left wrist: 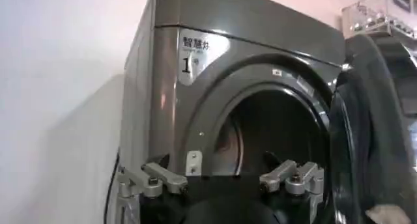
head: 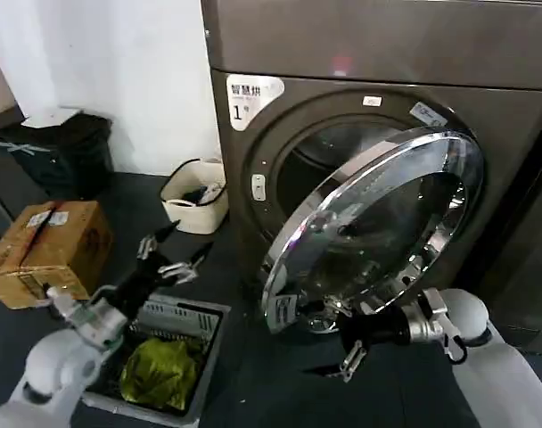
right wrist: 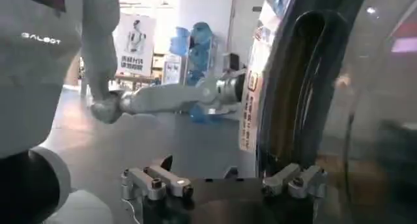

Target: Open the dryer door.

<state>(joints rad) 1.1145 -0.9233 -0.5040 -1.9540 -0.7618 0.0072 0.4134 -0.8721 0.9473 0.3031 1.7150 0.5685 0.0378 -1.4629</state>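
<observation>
Dryer door ajar, right claw apparently apart under its rim, left claw apart, moving.

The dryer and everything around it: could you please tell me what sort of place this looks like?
Probably a laundry area set up in a demo hall: the dryer labelled "1", a laundry basket with green cloth, and display posters behind.
</observation>
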